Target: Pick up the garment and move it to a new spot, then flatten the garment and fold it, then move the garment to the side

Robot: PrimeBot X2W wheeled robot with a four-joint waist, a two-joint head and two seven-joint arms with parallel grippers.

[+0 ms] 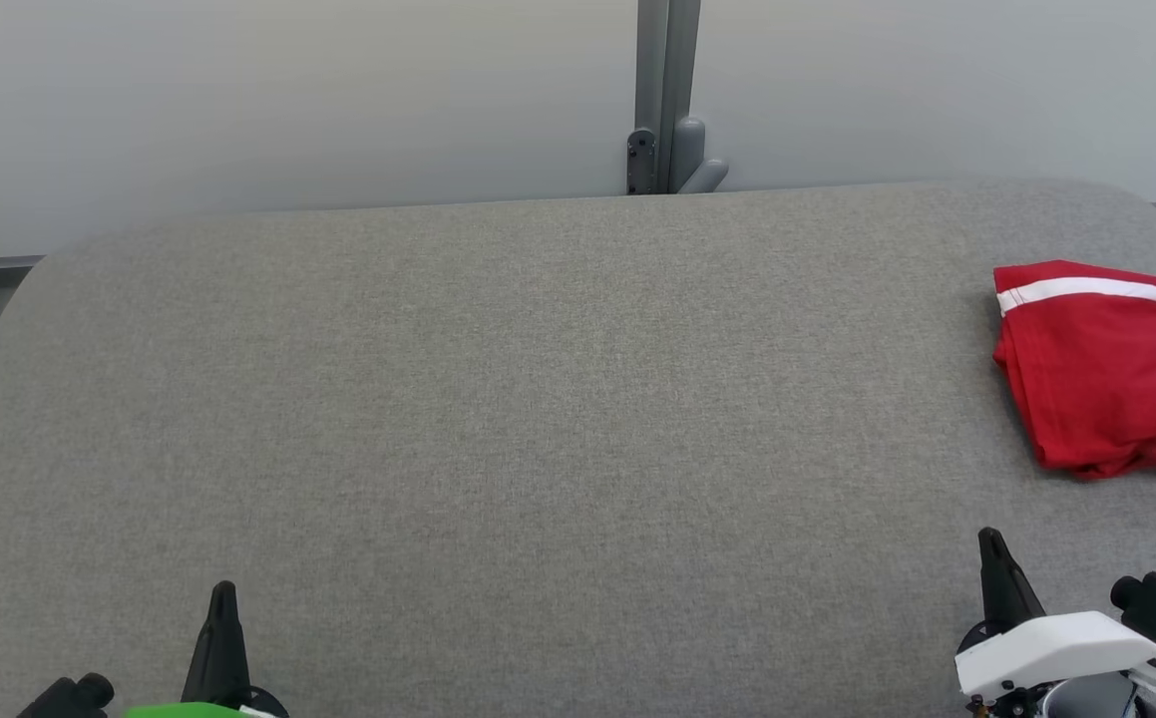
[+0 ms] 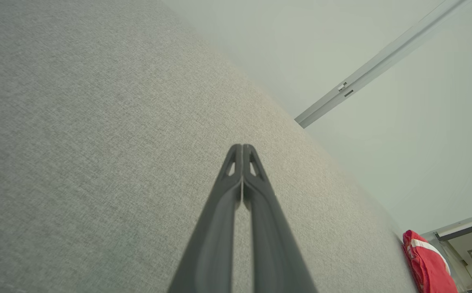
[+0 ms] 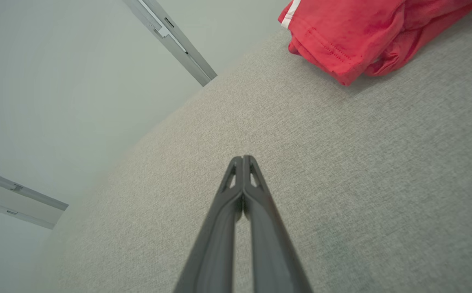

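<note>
The left gripper (image 2: 242, 147) is closed tip to tip with nothing caught in it, and the right gripper (image 3: 242, 158) is closed the same way and equally empty. The 2 grippers point out over the near part of a grey fabric-covered table (image 1: 538, 399). In the head view the left one is at the lower left and the right one at the lower right, well apart from each other. The red garment (image 1: 1106, 379) (1 white stripe runs along its far edge) lies bunched and loosely folded at the table's right side. That view's right edge cuts it off, and it lies beyond the right gripper without touching it. Behind the table stands a pale wall (image 1: 288, 100) with a grey upright post (image 1: 667, 100).
</note>
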